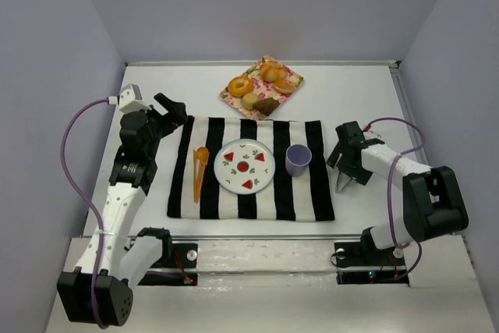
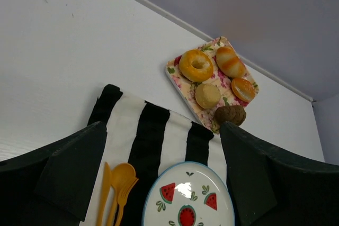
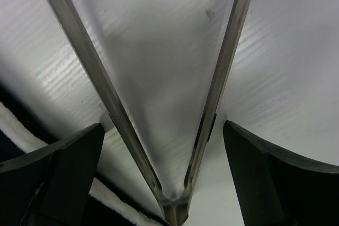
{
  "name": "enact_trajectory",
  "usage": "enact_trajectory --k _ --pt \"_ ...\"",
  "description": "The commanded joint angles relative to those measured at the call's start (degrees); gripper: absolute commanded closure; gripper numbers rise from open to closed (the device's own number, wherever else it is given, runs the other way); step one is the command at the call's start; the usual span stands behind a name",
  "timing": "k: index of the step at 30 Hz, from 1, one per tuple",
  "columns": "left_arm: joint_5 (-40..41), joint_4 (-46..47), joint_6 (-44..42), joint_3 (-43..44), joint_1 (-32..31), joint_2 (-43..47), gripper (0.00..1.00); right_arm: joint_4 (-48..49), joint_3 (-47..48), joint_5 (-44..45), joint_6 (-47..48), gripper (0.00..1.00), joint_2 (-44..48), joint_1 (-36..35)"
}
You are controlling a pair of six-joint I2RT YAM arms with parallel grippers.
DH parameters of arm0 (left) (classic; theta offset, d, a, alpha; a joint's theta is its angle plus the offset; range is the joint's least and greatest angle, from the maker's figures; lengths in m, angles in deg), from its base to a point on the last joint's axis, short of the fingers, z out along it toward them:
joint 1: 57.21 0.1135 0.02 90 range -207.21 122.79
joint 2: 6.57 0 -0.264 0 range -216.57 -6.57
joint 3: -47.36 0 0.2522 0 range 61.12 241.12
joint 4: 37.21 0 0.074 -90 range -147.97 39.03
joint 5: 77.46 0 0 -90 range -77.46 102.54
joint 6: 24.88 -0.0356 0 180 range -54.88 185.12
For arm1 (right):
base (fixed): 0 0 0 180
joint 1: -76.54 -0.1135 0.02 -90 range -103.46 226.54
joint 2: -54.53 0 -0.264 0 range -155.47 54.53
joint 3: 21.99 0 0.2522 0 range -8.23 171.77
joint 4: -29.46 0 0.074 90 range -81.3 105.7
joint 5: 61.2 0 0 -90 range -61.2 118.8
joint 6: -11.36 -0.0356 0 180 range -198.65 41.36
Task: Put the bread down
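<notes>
The bread [image 1: 267,105], a small dark-brown lumpy pastry, lies on the near corner of a floral tray [image 1: 234,97] at the back of the table; it also shows in the left wrist view [image 2: 230,115]. A white watermelon-print plate [image 1: 244,181] sits on the striped mat, with nothing on it. My left gripper [image 1: 173,108] is open and empty, at the mat's far-left corner, well short of the bread. My right gripper [image 1: 345,179] is open, right of the mat, low over metal tongs [image 3: 212,93] that lie between its fingers in a V.
On the tray lie an orange-glazed doughnut [image 2: 196,65], a pale round bun [image 2: 207,95] and two glazed rolls [image 2: 230,62]. On the black-and-white mat [image 1: 304,193] stand a purple cup [image 1: 298,159] and orange cutlery [image 1: 200,169]. Grey walls enclose the table.
</notes>
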Motion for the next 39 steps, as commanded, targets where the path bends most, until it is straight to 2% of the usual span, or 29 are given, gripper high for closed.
enact_trajectory --k 1,5,6,8,11,13,15,17,23,29,32,34,35,36,38,39 --pt "0.7 2.1 -1.2 -0.4 0.2 0.6 0.01 4.5 0.2 -2.3 0.3 0.00 -1.0 3.3" --pt "1.1 2.0 -1.6 -0.5 0.3 0.7 0.01 6.5 -0.1 -5.4 1.5 0.00 -3.3 4.9" --pt "1.4 2.0 -1.5 -0.5 0.3 0.7 0.01 7.3 0.3 -5.8 1.5 0.07 -4.0 4.9" --pt "1.5 2.0 -1.7 -0.6 0.2 0.8 0.01 7.2 1.4 -4.6 1.3 0.15 -6.1 4.9" --pt "0.9 2.4 -1.7 -1.1 0.3 0.8 0.01 7.2 1.6 -2.7 0.1 0.18 -6.9 4.9" --pt "0.7 2.4 -1.6 -1.1 0.2 0.6 0.02 7.3 1.5 -1.5 -0.8 0.29 -7.3 4.9" --pt "0.6 2.4 -1.7 -1.1 0.2 0.5 0.03 7.3 1.5 -0.8 -1.1 0.44 -7.3 4.9" --pt "0.6 2.3 -1.5 -1.1 0.2 0.6 0.03 7.7 1.1 -0.5 -0.9 0.49 -6.3 4.9" --pt "0.3 2.3 -1.3 -1.1 0.2 0.6 0.03 7.3 2.5 -2.5 5.8 0.64 4.9 4.9" --pt "0.0 2.5 -1.1 -1.1 0.2 0.6 0.03 3.0 7.5 -1.2 14.7 0.66 15.7 4.9" --pt "-0.5 2.7 -1.0 -1.2 0.2 0.3 0.03 5.7 10.5 -8.7 22.2 0.67 20.7 4.9" --pt "-0.7 2.6 -0.9 -1.1 0.2 0.1 0.04 7.7 12.3 -18.5 29.2 0.67 22.0 4.9" --pt "-0.7 2.6 -0.8 -1.1 0.2 0.2 0.04 7.8 13.1 -22.3 30.5 0.66 22.0 4.9" --pt "-0.9 2.6 -0.7 -1.0 0.2 0.2 0.04 7.9 15.0 -32.1 33.9 0.66 21.4 4.9" --pt "-1.3 2.8 -0.5 -0.9 0.2 0.2 0.04 8.5 17.3 -40.4 36.0 0.67 18.7 4.9" --pt "-1.4 2.8 -0.5 -0.9 0.2 0.2 0.04 8.5 18.9 -41.4 35.9 0.67 17.2 4.9"
